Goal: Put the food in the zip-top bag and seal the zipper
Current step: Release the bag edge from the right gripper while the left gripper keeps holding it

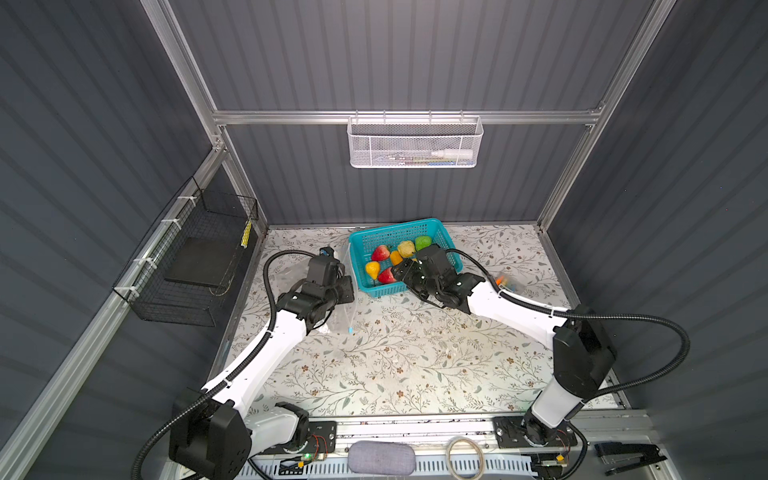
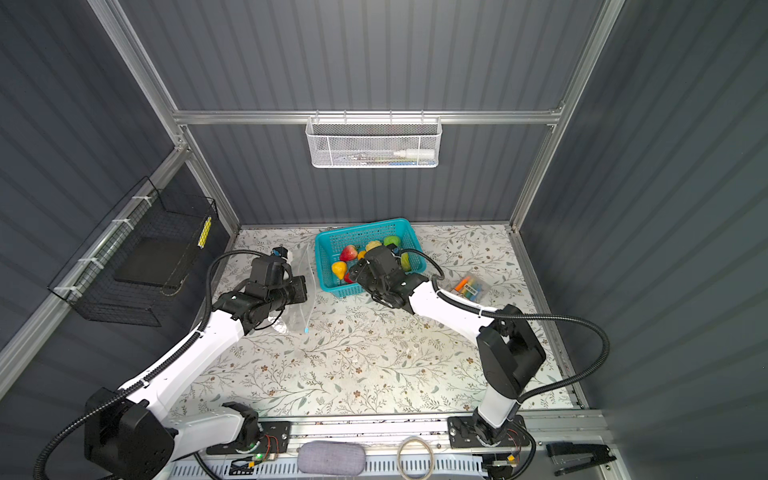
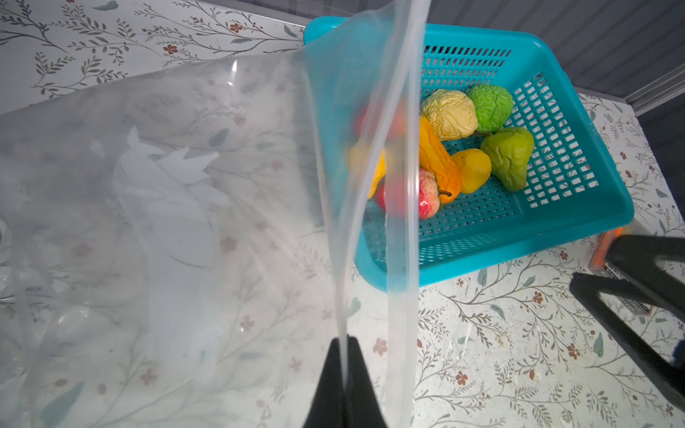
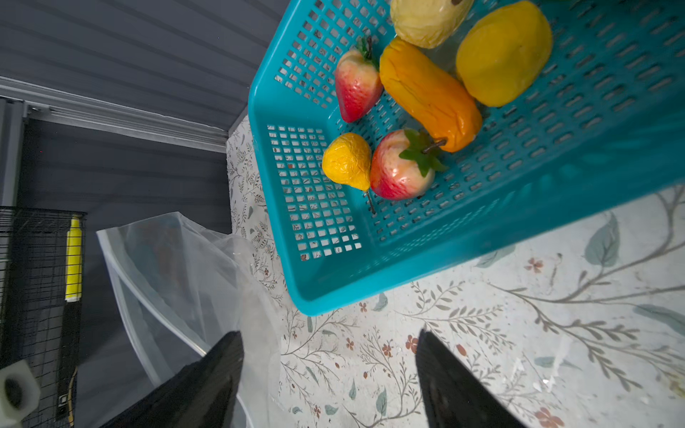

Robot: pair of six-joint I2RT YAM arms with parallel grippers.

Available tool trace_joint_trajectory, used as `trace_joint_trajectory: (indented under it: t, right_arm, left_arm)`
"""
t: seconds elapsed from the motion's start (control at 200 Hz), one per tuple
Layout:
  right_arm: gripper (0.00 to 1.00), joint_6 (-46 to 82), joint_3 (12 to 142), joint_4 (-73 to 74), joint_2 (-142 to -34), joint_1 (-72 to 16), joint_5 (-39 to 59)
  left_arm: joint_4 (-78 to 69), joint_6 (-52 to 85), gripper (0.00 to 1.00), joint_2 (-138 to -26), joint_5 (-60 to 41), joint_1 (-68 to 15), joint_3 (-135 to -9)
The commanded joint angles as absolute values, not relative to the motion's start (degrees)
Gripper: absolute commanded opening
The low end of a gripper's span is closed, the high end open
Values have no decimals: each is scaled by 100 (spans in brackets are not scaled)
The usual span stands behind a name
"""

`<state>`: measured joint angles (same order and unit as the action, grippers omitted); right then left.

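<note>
The food, several glossy toy fruits, lies in a teal basket (image 1: 395,226): two strawberries (image 4: 357,87), a yellow pear (image 4: 346,161), an orange piece (image 4: 430,96) and green ones (image 3: 491,107). The clear zip-top bag (image 3: 148,222) lies left of the basket, under my left arm. My left gripper (image 3: 346,342) is shut on the bag's raised mouth edge. The zipper (image 3: 409,178) runs along that mouth, and its light-blue slider (image 1: 351,331) hangs at the near end. My right gripper (image 4: 330,333) stands open and empty over the table, just in front of the basket's near left corner.
An orange-and-black packet (image 1: 505,282) lies on the table right of the basket. A black wire cage (image 1: 195,257) hangs on the left wall and a white mesh tray (image 1: 413,141) on the back rail. A grey pouch (image 1: 380,457), a tape ring (image 1: 465,457) and a stapler (image 1: 627,457) lie along the front rail.
</note>
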<state>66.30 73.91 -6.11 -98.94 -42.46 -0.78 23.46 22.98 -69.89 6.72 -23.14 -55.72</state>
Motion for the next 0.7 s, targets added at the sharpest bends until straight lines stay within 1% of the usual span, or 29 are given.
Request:
trace_joint_trajectory:
  t: [0.0,0.215,0.545,0.69]
  right_arm:
    - [75,6685,7575,-1075,-10162,-4184,66]
    - [76,6693,7604,-1247,-10393,-4166,-49]
    - [75,6687,7984,-1434,-10988,-3810,-110]
    - [68,6680,8030,-1481,-11226,-3720,41]
  left_arm:
    - [2324,2131,0,-6839,591,-2250,-5546]
    - [2307,2123,0,-6739,628,-2197,-5474]
    - [2305,2222,0,-6654,628,-2188,-5409]
    - [2354,2232,0,-6631,633,-2188,-5456]
